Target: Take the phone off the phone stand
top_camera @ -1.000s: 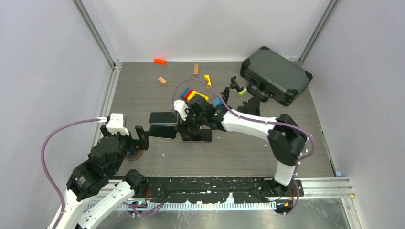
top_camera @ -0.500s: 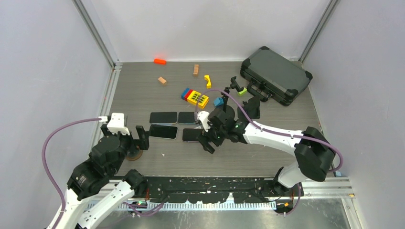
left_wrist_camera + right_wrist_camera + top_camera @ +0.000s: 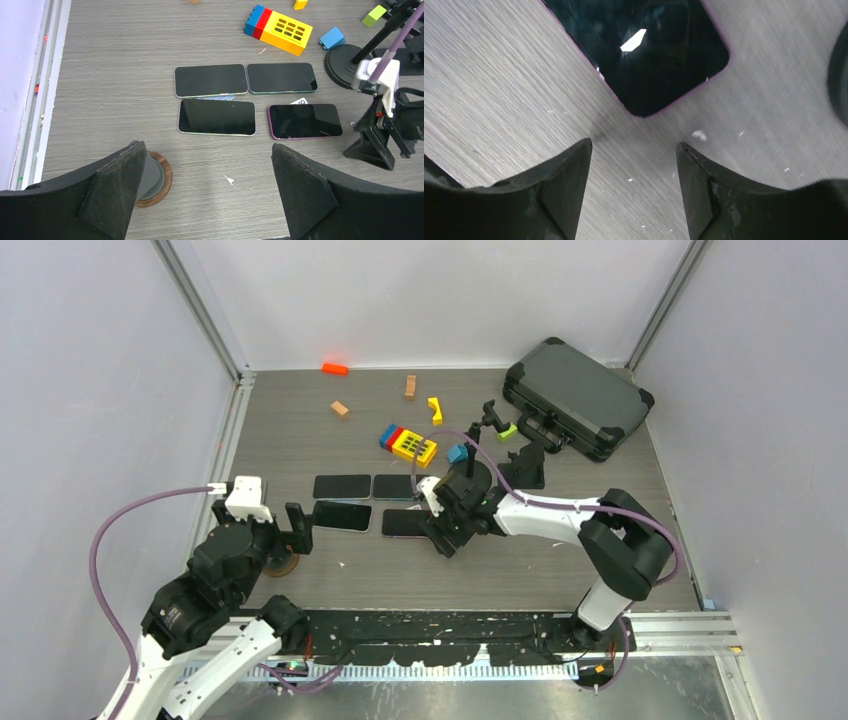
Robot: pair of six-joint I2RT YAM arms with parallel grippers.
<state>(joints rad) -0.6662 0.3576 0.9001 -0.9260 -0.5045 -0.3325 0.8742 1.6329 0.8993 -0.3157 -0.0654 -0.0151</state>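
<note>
While the right claw [image 3: 633, 145] hovers low over the grey wood-grain tabletop [image 3: 125, 60], its 2 matte black fingers are spread wide and hold nothing. The purple-rimmed phone [image 3: 644, 45] lies flat and face up, its glossy screen catching a glint and 1 rounded corner just ahead of the fingertips. It is off the phone stand [image 3: 344, 60], a black round base with a thin rod, which stands apart from it, farther back and to the right.

3 more dark, glassy slabs complete a 2-by-2 block with narrow gaps. The silver-edged phone [image 3: 217, 116] lies just left of it, with the far-left phone [image 3: 211, 80] and far-right phone [image 3: 281, 77] in the row behind.

The left claw [image 3: 206, 150] hangs wide open and empty over bare tabletop on the near side of the block, a brown-rimmed round disc [image 3: 159, 176] beside its left finger. A yellow studded brick [image 3: 290, 34] sits beyond the phones. A metal rail [image 3: 47, 75] bounds the tabletop's left edge.
</note>
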